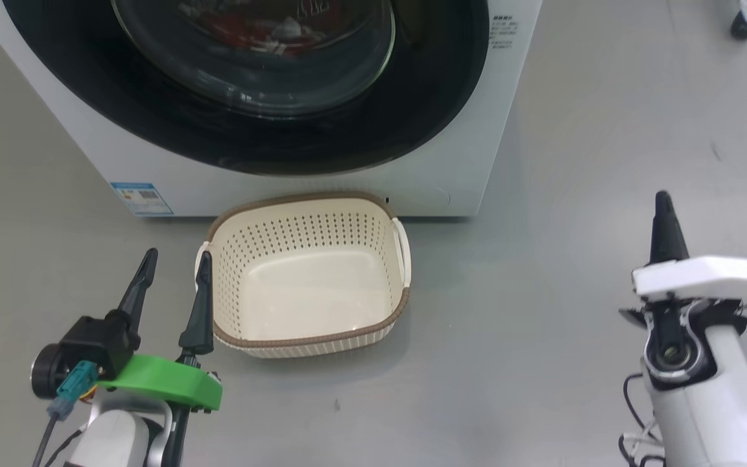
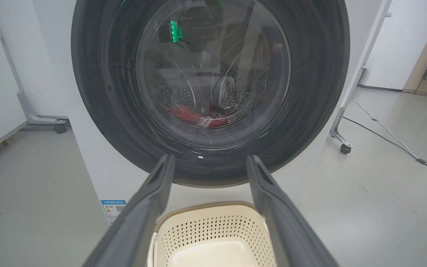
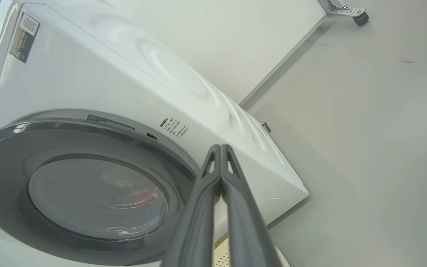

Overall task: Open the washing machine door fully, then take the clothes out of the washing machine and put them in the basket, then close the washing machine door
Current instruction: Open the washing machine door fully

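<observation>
The white washing machine stands ahead with its round black door shut against its front. Red clothes show through the glass window, low in the drum; in the left wrist view the clothes lie at the drum's bottom. The cream basket sits empty on the floor just before the machine. My left gripper is open, just left of the basket, holding nothing. My right gripper is shut and empty, far to the right; in its wrist view the gripper points at the door's right rim.
Grey floor spreads around the basket and to the right. A wheeled white frame leg stands right of the machine, with a cable running across the floor. Another caster sits to the machine's left.
</observation>
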Robot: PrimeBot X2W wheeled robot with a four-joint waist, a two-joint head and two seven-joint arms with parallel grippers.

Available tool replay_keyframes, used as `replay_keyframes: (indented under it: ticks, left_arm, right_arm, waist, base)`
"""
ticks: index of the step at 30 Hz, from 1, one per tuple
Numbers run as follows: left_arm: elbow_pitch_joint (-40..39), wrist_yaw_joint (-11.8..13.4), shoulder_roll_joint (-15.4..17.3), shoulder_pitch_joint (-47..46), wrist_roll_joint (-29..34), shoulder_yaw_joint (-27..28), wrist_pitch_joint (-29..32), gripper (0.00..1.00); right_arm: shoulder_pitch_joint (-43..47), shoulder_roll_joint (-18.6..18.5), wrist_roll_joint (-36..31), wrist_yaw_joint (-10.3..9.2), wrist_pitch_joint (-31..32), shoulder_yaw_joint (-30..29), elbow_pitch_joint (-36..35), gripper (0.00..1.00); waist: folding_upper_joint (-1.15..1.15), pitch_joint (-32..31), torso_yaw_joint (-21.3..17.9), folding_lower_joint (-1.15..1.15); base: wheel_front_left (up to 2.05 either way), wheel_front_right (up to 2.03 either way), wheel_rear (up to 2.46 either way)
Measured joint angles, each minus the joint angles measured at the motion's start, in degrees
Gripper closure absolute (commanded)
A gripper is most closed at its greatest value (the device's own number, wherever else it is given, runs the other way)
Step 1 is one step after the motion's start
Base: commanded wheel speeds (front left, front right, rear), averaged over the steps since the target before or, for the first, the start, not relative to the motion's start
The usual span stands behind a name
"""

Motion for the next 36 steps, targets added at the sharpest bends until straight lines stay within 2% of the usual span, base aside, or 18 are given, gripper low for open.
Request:
replay_keyframes:
  ticks: [13,19,28,36]
  left_arm:
    - [-2.0,-1.6,-0.5,-5.4,0.6,-0.6,0.0,0.00]
    - [-2.7,-2.5,-1.0,-8.5,0.7,-1.5,0.0,0.00]
    - [-2.4,-3.4,-1.8,-11.1,1.1,-2.3,0.0,0.00]
    - [-1.9,-3.8,-2.0,-12.4,1.5,-2.7,0.0,0.00]
  right_arm:
    - [-14.2,-0.3,19.1,0.00,8.5,-2.9,-0.1,1.00]
    - [-21.6,-0.6,22.4,-0.73,11.2,-3.5,0.8,1.00]
    - [-30.7,-1.1,22.8,-2.22,15.3,-3.5,4.1,1.00]
    - [-37.5,-3.5,24.5,-3.97,20.9,-3.0,6.5,1.00]
  waist:
    - [0.00,8.4,2.3,0.00]
    - [0.00,12.1,3.3,0.00]
    - [0.00,16.1,4.9,0.00]
    - [0.00,18.3,6.3,0.00]
  base:
    - [0.00,0.00,0.00]
    - [0.00,0.00,0.00]
    - [0.00,0.00,0.00]
    - [0.00,0.00,0.00]
